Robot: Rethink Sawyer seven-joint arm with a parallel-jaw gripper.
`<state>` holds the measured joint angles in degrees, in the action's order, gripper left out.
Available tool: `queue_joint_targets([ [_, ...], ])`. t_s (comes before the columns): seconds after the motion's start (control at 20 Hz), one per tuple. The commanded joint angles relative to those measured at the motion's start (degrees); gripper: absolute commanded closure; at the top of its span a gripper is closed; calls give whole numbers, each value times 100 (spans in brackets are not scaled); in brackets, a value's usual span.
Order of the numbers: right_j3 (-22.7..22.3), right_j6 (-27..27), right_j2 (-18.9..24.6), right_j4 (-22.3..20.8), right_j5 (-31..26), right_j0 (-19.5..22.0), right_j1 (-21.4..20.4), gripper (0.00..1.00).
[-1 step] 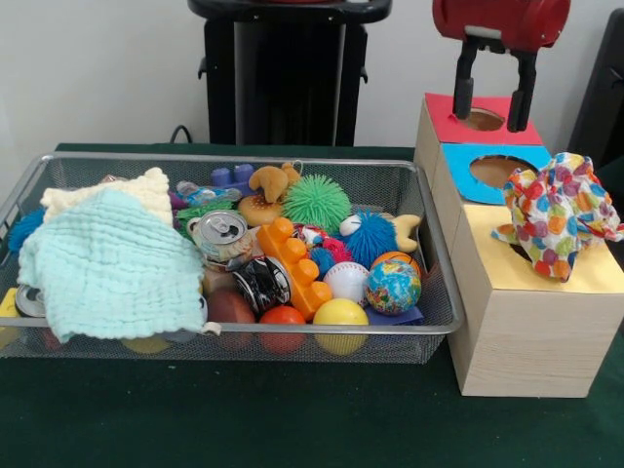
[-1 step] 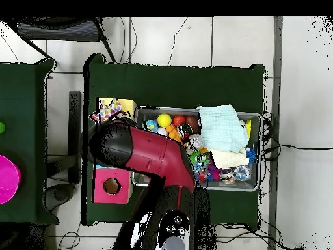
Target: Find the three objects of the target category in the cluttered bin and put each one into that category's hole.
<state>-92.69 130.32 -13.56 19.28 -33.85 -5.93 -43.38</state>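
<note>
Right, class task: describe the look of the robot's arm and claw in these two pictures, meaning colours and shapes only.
The claw has two slim black fingers hanging from a rounded, glossy red housing with a grey bracket between them. From overhead, the arm is a thick red shell with a bulbous black end section, running back to a black base. No cables or markings can be made out on it.

Mint cloth (image 1: 112, 265) hides bin items; polka-dot cloth (image 1: 558, 214) covers yellow hole

Cloth (image 1: 558, 213) on box (image 1: 531, 331) beside bin (image 1: 429, 244)
</note>
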Motion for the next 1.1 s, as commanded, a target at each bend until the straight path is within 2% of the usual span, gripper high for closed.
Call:
queue_joint_targets([
  [0.05, -555, 316, 373, -215, -555, 106, -1, 0],
  [0.25, -407, 409, 274, -264, -565, 16, -117, 0],
  [0.45, -174, 442, 172, -437, -320, -110, -56, 0],
  [0.5, -148, 448, 166, -465, -266, -129, -52, 100],
  [0.8, 292, 1046, -36, -372, -475, -409, 62, 100],
  [1.1, 514, 1255, -91, -204, -339, -553, 330, 100],
])
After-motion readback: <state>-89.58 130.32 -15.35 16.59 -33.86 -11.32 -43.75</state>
